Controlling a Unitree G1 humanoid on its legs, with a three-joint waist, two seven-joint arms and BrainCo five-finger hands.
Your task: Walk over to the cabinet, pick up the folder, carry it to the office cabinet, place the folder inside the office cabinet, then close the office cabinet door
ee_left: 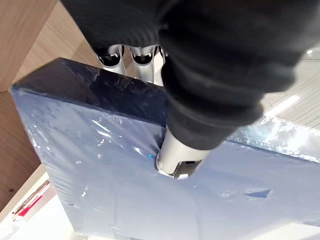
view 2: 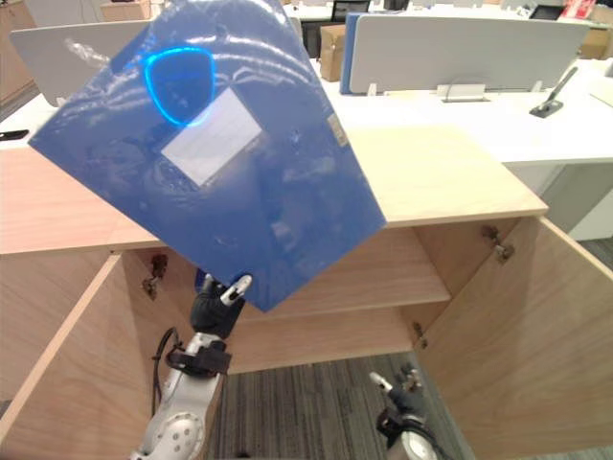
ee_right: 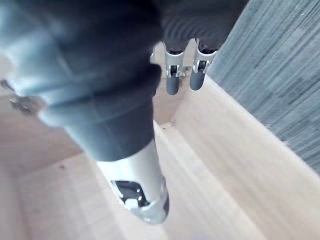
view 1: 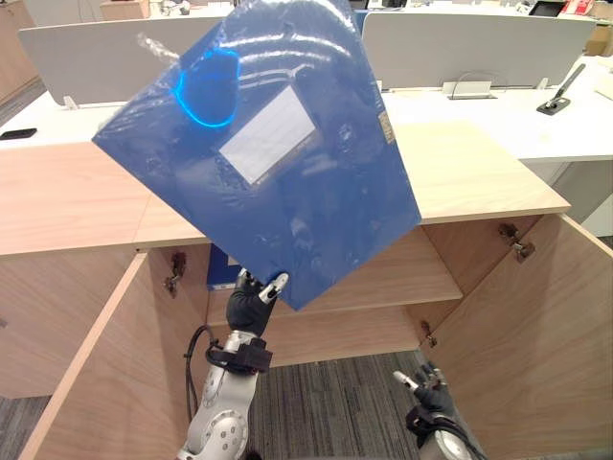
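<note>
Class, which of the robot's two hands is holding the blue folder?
The left hand, pinching the blue folder at its lower corner between thumb and fingers. The right hand hangs empty, fingers relaxed, beside the open cabinet door.

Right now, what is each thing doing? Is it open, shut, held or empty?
folder: held up, tilted, gripped at its lower corner.
left hand: shut on the folder.
right hand: open, empty, down low.
cabinet: open.
left door: swung open.
right door: swung open.
</note>
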